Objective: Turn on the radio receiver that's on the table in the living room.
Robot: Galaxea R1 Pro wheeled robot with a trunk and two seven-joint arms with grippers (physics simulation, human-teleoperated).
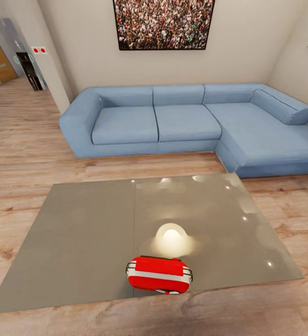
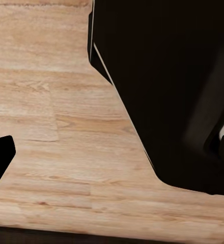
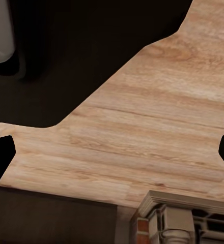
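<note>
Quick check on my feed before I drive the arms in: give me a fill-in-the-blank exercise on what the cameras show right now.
1. The radio receiver is coloured ____ with a white band.
2. It sits on the glossy grey table, close to the table's ____ edge as the head view shows it.
3. Beyond the table stands an L-shaped sofa coloured ____.
4. On the wall above the sofa hangs a picture of a ____.

Missing words: red; near; blue; crowd
</note>
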